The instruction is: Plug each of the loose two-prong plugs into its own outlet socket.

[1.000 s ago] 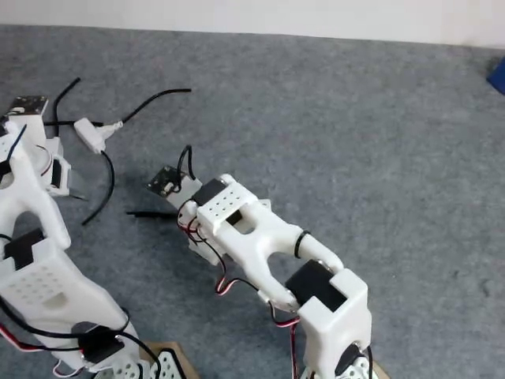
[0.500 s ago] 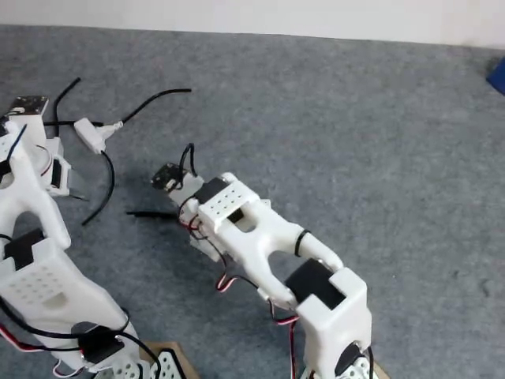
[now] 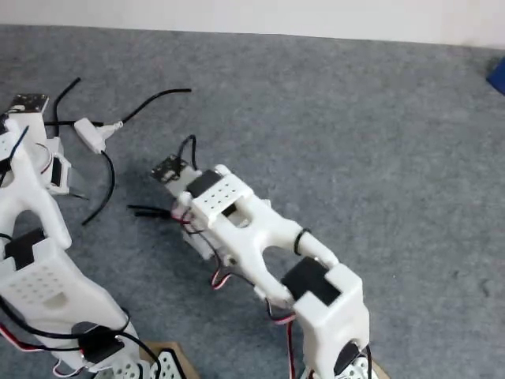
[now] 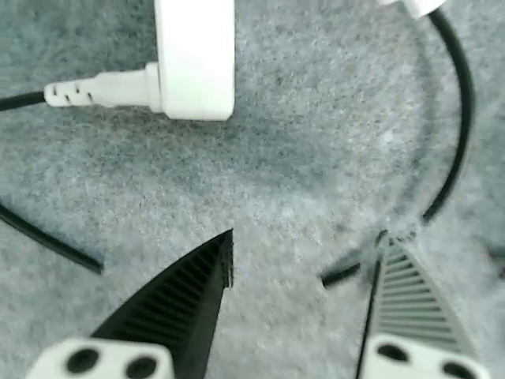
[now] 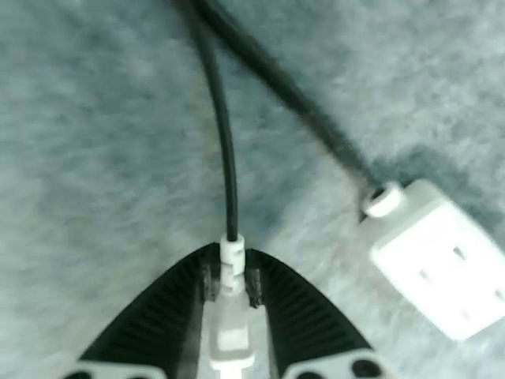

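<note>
I've got the left hand (image 4: 308,241) spread near the white outlet block (image 4: 195,59), and farther from it the right hand (image 5: 231,264) pinching a white plug (image 5: 230,335).

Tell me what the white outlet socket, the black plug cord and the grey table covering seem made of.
Outlet socket: likely hard moulded plastic, white, smooth, with crisp slots. Plug cord: probably rubber or vinyl sheath, black, bending in smooth curves. Table covering: seemingly felt or short-pile carpet, matte, with fuzzy mottled fibres.
</note>
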You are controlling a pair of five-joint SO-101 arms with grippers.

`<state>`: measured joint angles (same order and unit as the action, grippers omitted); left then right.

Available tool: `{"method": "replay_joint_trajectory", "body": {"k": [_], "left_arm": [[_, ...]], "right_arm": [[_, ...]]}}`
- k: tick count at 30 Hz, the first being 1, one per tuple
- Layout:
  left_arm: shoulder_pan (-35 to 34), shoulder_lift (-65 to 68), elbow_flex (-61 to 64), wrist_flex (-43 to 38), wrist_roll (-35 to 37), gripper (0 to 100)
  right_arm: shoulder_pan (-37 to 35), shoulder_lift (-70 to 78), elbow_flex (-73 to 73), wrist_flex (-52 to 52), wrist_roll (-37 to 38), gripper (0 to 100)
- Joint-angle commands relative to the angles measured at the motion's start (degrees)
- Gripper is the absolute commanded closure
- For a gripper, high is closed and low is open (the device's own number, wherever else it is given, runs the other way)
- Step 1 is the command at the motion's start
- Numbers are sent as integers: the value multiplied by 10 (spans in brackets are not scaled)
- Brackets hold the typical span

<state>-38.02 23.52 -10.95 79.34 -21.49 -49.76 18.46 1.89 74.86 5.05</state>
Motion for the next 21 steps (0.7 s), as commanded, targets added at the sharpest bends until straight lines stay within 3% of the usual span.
{"method": "replay_joint_trajectory", "body": {"k": [1,7,12,16,21], "left_arm": [[19,-73,-68,64,-13,712],[98,-216,-170,127,54,708],[242,-366,-192,203,64,640],[332,-465,-65,215,63,536],[371,-539,111,188,45,513]], "right_arm": [[-12,-97,-101,58,-56,992],[105,-152,-314,217,-149,993],[225,-129,-387,260,-215,993],[251,-94,-374,246,-260,993],[247,-73,-378,215,-273,993]]}}
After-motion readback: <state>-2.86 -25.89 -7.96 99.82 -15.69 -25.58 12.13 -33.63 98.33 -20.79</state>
